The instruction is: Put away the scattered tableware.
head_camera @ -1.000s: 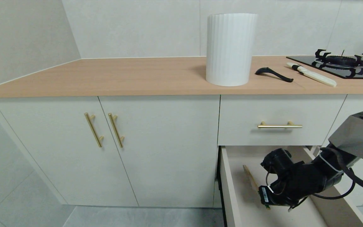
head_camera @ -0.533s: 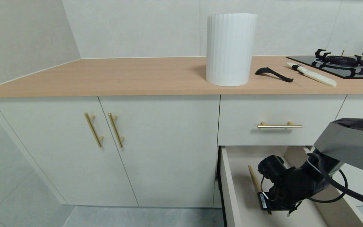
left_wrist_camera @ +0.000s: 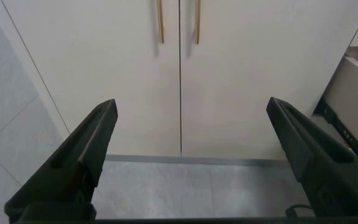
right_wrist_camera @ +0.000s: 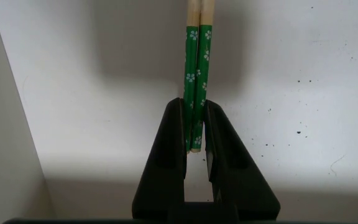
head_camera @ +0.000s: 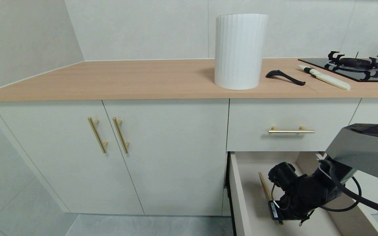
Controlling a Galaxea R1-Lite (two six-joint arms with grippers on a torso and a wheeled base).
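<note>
- Change: right gripper [head_camera: 279, 214] has dropped lower and a little leftward into the open drawer [head_camera: 241, 196] over the last second, then all but stopped. The chopsticks [head_camera: 264, 186] have gone down with it.
- Meaning: the pair is likely about ready to release. Whether it touches the drawer floor cannot be told.
- Left gripper [left_wrist_camera: 191, 109]: fingers spread wide, holding nothing, facing the doors [head_camera: 110, 147].
- Canister [head_camera: 240, 50]: white, ribbed, upright on the counter [head_camera: 126, 78], above the drawer's left side.
- Right gripper [right_wrist_camera: 194, 140]: fingers pinched tight on the green, flowered ends of the chopsticks [right_wrist_camera: 196, 68], which lie side by side.
- Black utensil [head_camera: 284, 77]: on the counter just right of the canister, not yet stowed.
- Knife [head_camera: 326, 78]: cream, near the utensil, beside the hob [head_camera: 356, 67], not yet stowed.
- Obstruction: the closed upper drawer front and counter edge overhang the way up from the drawer.
</note>
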